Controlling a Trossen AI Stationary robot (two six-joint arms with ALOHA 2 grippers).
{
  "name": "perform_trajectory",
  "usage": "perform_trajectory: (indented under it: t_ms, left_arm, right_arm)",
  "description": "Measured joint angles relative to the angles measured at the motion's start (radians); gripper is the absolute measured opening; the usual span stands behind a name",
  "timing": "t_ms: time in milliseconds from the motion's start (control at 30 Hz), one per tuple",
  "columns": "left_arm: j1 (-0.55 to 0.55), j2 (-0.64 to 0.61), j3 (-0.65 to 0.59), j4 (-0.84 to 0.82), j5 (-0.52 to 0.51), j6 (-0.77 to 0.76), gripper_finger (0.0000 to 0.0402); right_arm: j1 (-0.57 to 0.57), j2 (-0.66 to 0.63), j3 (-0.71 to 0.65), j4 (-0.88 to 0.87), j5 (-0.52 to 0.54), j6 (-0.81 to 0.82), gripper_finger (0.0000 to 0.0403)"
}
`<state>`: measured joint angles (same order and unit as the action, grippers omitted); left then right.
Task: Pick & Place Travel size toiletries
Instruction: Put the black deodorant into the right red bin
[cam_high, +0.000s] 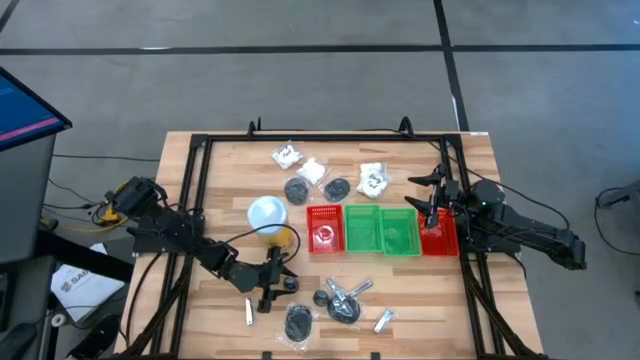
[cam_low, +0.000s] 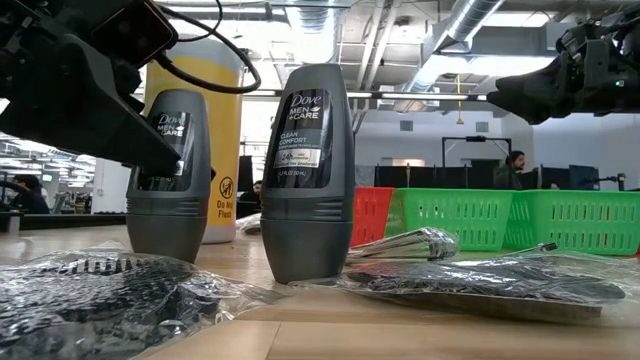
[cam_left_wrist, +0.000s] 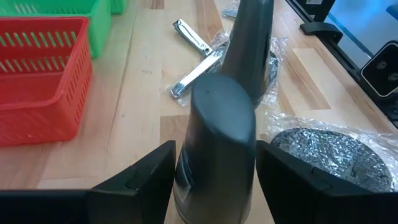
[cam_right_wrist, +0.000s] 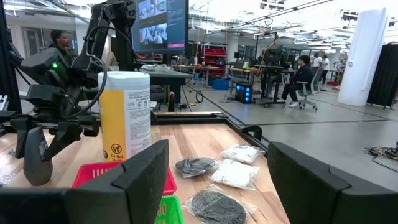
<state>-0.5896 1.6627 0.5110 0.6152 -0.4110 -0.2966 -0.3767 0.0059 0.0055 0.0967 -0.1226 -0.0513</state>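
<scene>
Seen from above, the left pincer (cam_high: 272, 283) reaches over the near-left part of the counter (cam_high: 220, 170), just near of the yellow-and-white wipes canister, and straddles a dark deodorant roll-on (cam_high: 268, 296). More toiletries lie to its right: wrapped dark discs (cam_high: 300, 320), nail clippers (cam_high: 350, 290) and a small silvery tube (cam_high: 384, 319). White packets (cam_high: 372, 178) sit at the far edge, beyond the red bin (cam_high: 324, 229) and green bins (cam_high: 382, 229). The right pincer (cam_high: 428, 198) waits over the right end of the bin row, fingers spread and holding nothing.

From counter height, two upright roll-ons show; the left one (cam_low: 168, 175) has the dark arm against it, the other (cam_low: 305, 172) stands free. Crinkly wrapped discs (cam_low: 95, 290) lie in front.

In the left wrist view, the roll-on (cam_left_wrist: 219, 149) stands between the two fingers (cam_left_wrist: 134, 180), which are set wide at its flanks. Whether they press the shell or stand just clear is hard to say; the hold looks about closed on it.

The right wrist view confirms its own fingers (cam_right_wrist: 134, 180) are wide apart and bare.

The roll-on looks like stiff, smooth plastic, fairly heavy for its size, tall and liable to tip or slip. A squeeze across the wide middle of the body, below the rounded cap, seems safest.
</scene>
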Motion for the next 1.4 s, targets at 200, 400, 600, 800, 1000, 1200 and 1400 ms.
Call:
perform_trajectory:
  t_ms: [200, 400, 600, 800, 1000, 1200, 1400]
  left_arm:
    - [0.000, 0.062, 0.001, 0.049, 0.000, 0.001, 0.0212]
    - [0.002, 0.075, 0.001, 0.070, 0.000, 0.008, 0.0212]
    - [0.002, 0.080, 0.002, 0.073, 0.000, 0.008, 0.0199]
    - [0.002, 0.080, 0.002, 0.072, 0.011, 0.009, 0.0178]
    - [0.002, 0.079, 0.002, 0.072, 0.018, 0.010, 0.0178]
    - [0.002, 0.067, -0.001, 0.073, 0.026, 0.008, 0.0178]
    - [0.002, -0.003, -0.002, 0.080, 0.026, 0.001, 0.0178]
  right_arm:
    - [0.000, 0.000, 0.000, 0.000, 0.000, 0.000, 0.0260]
    - [0.000, 0.000, 0.000, -0.002, 0.000, 0.000, 0.0260]
    - [0.000, 0.000, 0.000, -0.003, 0.000, 0.000, 0.0260]
    - [0.000, 0.000, 0.000, -0.007, 0.000, 0.000, 0.0260]
    - [0.000, 0.000, 0.000, -0.007, 0.000, 0.000, 0.0260]
    - [0.000, 0.000, 0.000, -0.007, 0.000, 0.000, 0.0260]
    - [0.000, 0.000, 0.000, -0.007, 0.000, 0.000, 0.0260]
